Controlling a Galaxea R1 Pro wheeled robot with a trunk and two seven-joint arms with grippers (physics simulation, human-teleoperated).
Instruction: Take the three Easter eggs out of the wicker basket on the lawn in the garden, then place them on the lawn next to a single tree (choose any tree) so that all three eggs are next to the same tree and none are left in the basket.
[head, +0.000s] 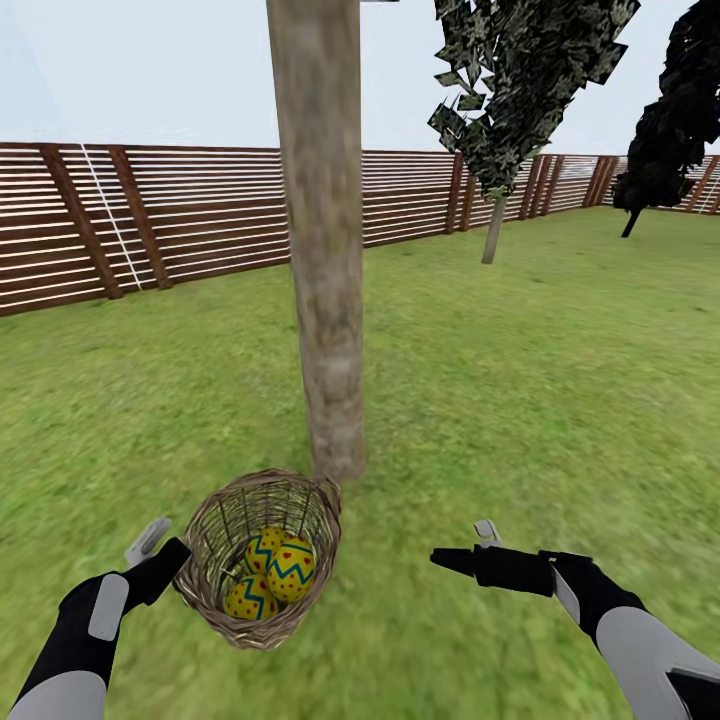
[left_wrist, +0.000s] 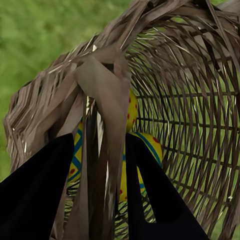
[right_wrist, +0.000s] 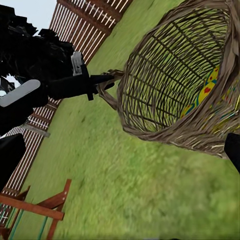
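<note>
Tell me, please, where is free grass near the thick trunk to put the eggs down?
Bare lawn lies right of the tree, ahead of the right gripper. Left of the trunk is free too. Just before its base, the wicker basket crowds the grass.

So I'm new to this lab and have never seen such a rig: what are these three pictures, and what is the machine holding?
These are simulator renders from a wheeled robot with two arms. The large picture looks down from a camera on its head; the other two come from cameras near each arm's end effector.

In the head view, the left end effector grips a loop handle of the wicker basket, which is tilted toward the robot. The left wrist view shows its dark fingers either side of that handle. Inside lie the three Easter eggs, yellow with blue zigzags and red dots.

The right end effector is apart from the basket, holding nothing; I cannot tell whether it is open.

Just behind the basket stands the tree, a thick bare trunk on the lawn. A wooden fence encloses the garden.
</note>
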